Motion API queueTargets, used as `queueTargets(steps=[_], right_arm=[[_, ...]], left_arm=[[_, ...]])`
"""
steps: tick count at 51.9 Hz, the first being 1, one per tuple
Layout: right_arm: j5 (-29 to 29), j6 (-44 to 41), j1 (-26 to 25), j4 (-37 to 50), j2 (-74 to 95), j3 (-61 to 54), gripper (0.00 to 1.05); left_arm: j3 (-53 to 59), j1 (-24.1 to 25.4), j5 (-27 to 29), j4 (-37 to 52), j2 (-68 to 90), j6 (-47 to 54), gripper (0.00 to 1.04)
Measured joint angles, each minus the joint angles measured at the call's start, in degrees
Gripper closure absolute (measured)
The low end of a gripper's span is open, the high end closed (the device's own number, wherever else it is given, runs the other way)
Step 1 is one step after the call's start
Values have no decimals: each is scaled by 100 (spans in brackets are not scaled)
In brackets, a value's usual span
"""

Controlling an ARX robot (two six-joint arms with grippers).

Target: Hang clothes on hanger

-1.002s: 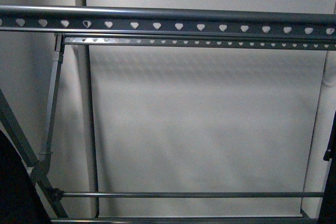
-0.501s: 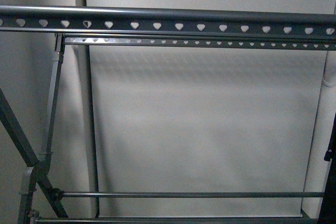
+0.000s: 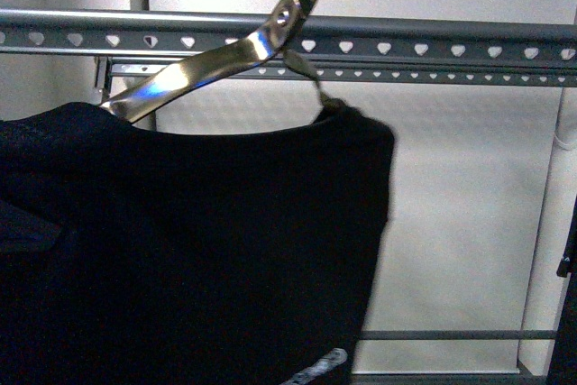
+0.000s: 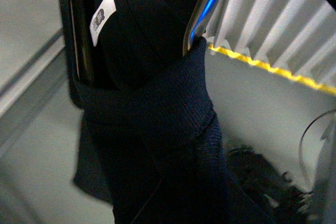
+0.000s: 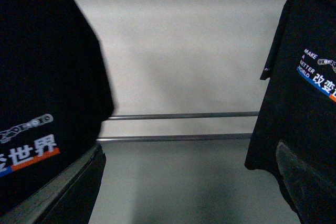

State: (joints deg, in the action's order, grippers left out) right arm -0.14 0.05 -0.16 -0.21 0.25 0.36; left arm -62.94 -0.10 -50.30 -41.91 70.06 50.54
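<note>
T-shirt [image 4: 168,129] cloth, black and ribbed at the collar, crowds my left wrist camera, so I cannot tell how my left gripper stands. A white neck label [image 4: 102,17] and the shiny hanger [image 4: 205,9] show just beside that collar. My right gripper [image 5: 189,171] is spread wide and holds nothing. Ahead, the T-shirt drapes over the metal hanger, left of centre, in front of the rack's holed rail [image 3: 451,47]. A second printed black shirt [image 5: 304,77] hangs apart from it.
</note>
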Motion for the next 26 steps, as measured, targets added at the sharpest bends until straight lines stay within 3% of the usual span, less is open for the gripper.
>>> queueTargets(steps=[11, 26], right_arm=[[7, 0, 0, 0, 0, 0, 7], [4, -2, 0, 0, 0, 0, 7]], left_arm=[[-748, -221, 533, 271, 1019, 2756, 101], [-1145, -713, 831, 1425, 1445, 3703, 101]])
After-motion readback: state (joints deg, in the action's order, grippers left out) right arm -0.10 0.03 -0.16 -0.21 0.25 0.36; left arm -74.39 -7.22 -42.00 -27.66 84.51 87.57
